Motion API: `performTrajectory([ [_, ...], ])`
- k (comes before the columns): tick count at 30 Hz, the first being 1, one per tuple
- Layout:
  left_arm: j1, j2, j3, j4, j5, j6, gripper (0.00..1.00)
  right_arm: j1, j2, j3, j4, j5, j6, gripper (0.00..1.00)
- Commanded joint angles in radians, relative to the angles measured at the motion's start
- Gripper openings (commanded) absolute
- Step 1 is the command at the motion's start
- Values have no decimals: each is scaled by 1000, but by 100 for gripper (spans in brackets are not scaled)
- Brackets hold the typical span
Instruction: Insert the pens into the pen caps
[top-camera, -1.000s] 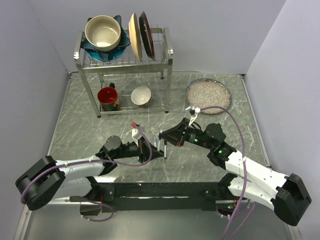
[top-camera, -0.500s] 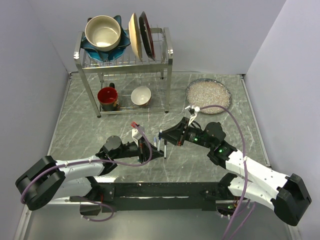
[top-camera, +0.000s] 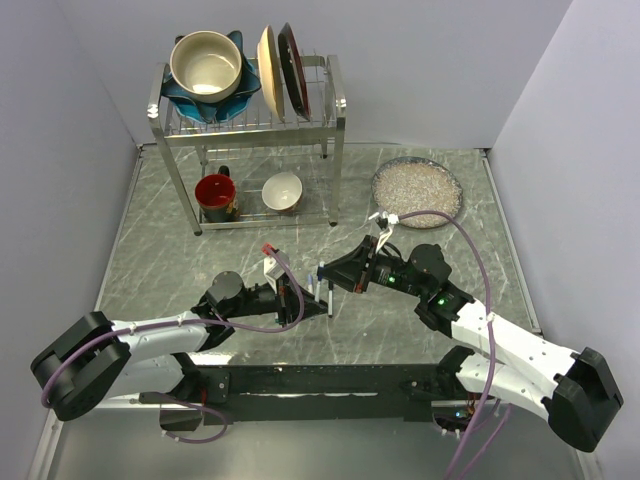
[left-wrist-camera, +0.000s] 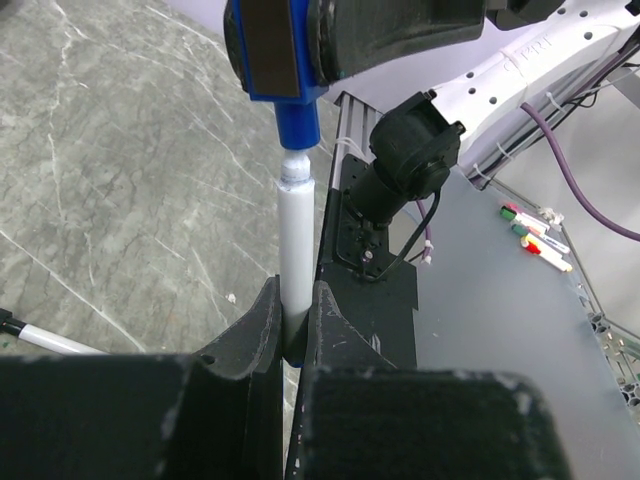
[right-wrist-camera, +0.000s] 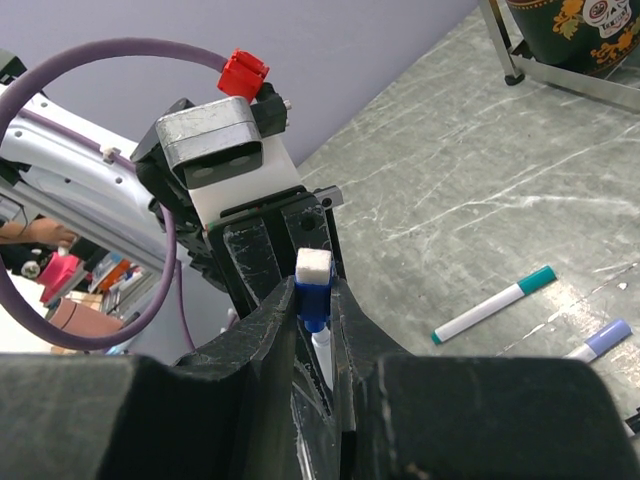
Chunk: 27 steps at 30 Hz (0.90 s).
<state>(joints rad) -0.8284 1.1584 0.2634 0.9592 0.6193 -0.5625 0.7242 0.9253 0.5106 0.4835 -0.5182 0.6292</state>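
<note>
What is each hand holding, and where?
Left hand: slim white pen, by its barrel. Right hand: short blue plastic cap, by its sides.

2 pens (right-wrist-camera: 495, 305) lie on the table (right-wrist-camera: 450, 150) before the rack (right-wrist-camera: 580, 83).

Three pens (right-wrist-camera: 488, 311), three bowls (top-camera: 206, 64), two racked plates (top-camera: 270, 70), one mug (top-camera: 215, 195), one dish (top-camera: 417, 187), one rack (top-camera: 339, 110).

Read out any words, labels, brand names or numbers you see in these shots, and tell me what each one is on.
No text can be read with confidence.
Faint raised marking on the white arm link: too blurred to read.
Mug: skull and flower pattern only, no words.
</note>
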Motion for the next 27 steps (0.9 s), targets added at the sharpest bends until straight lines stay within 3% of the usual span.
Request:
performTrajectory([
  [1,-3,-22,-3,53,-16,-3,1,11,-26,6,-9,-17,-37,0],
  [9,-3,-2,33,99,13,-50,1,53,-34,-53,-55,38,-103,0],
  [16,-2,-14,73,67,-52,-76,1,103,-51,-107,-82,70,-94,0],
  [27,14,27,223,-20,-115,-65,1,217,-25,-241,23,129,-14,0],
])
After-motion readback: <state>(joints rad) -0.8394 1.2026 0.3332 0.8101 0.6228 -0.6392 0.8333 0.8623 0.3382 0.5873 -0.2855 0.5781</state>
